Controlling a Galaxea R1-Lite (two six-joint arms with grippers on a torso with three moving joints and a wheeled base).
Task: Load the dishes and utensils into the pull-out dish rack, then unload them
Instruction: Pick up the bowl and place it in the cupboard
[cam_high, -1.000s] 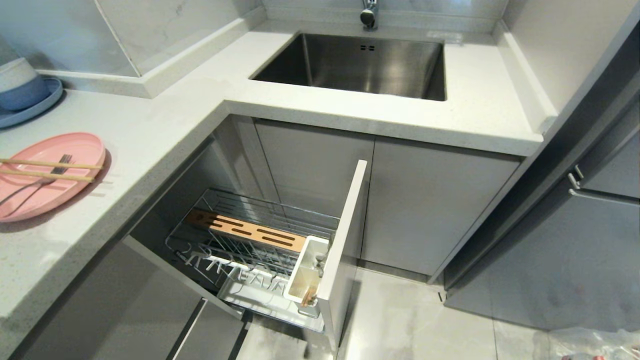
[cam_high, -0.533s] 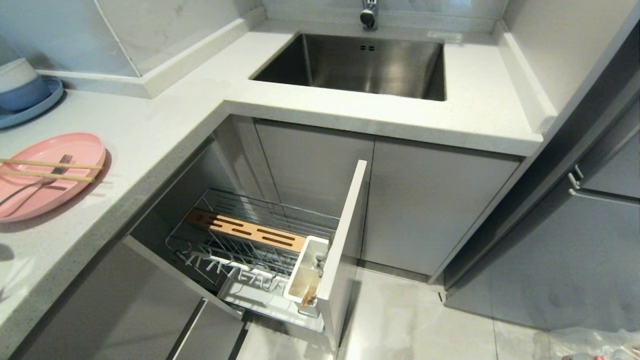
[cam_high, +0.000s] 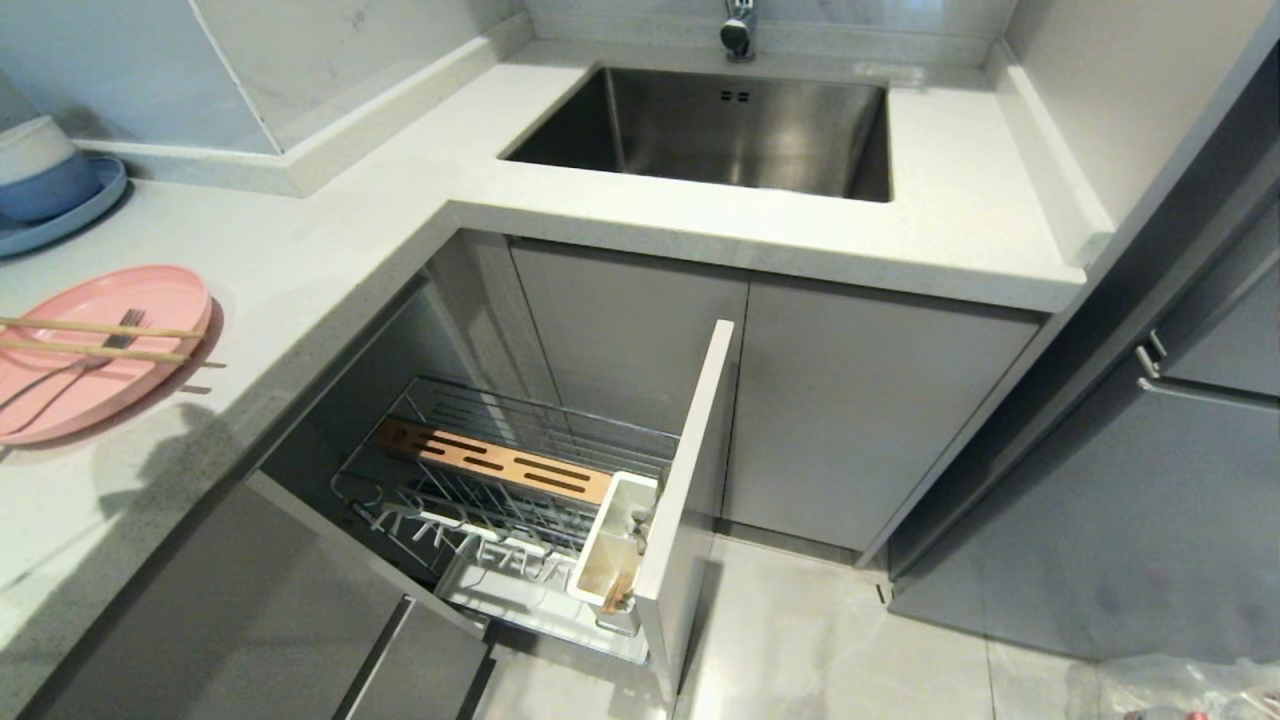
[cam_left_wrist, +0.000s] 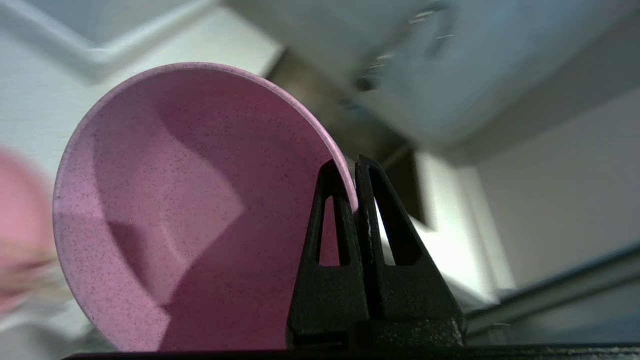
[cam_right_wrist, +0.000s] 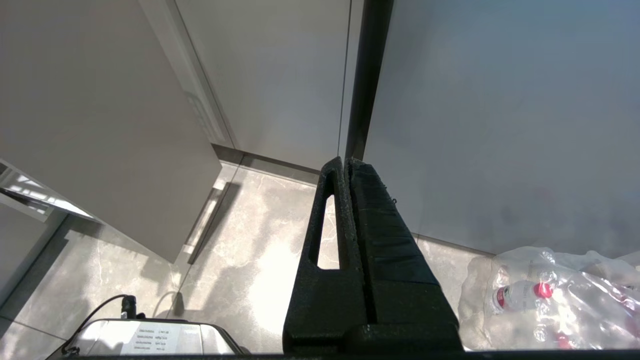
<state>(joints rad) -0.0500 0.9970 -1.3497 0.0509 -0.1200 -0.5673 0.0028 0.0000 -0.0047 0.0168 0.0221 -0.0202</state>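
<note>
The chrome wire pull-out dish rack (cam_high: 500, 490) stands open from above; its slotted wooden strip (cam_high: 495, 462) and white plastic utensil cup (cam_high: 612, 540) fill the middle and front, while the upright grey cabinet front (cam_high: 690, 490) bars the right side

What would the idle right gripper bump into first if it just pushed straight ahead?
Probably the grey cabinet front or the dark gap beside it; the shut right gripper points there with nothing between, though depth is unclear.

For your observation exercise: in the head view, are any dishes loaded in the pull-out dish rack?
No: the pull-out dish rack holds no dishes.
</note>
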